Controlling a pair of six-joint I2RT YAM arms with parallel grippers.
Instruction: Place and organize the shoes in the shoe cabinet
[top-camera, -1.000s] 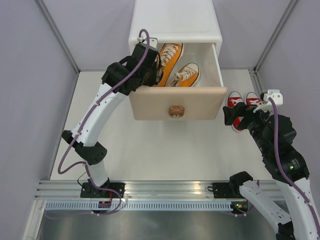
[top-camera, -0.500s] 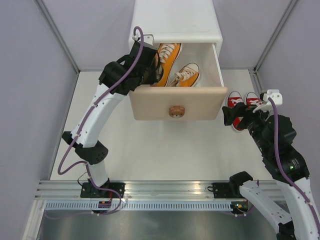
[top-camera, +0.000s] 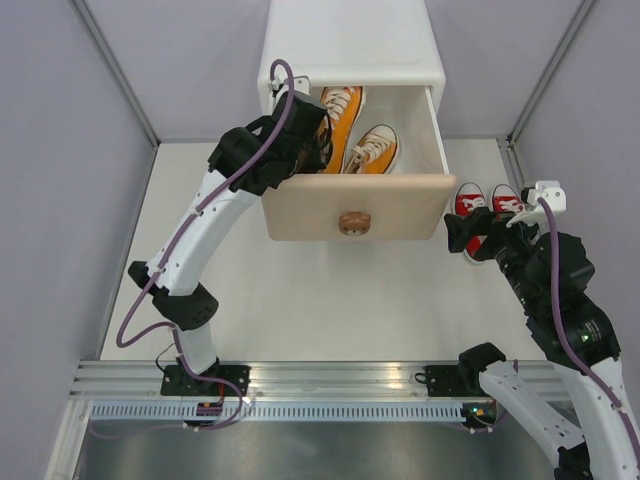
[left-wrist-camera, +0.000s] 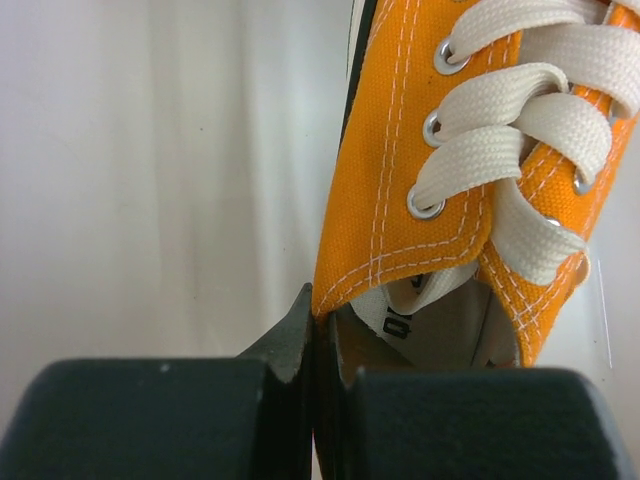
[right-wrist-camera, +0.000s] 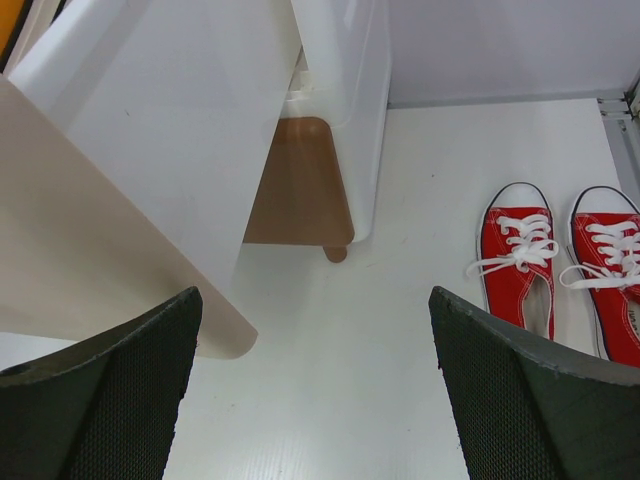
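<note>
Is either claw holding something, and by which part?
The left gripper pinches an orange shoe by the rim of its opening, beside the laces. The right gripper is open and holds nothing.

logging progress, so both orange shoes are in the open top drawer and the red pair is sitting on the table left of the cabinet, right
Not quite. The red pair sits on the table to the right of the cabinet, not the left, as the top external view shows. The orange shoes are indeed both in the open top drawer.
</note>
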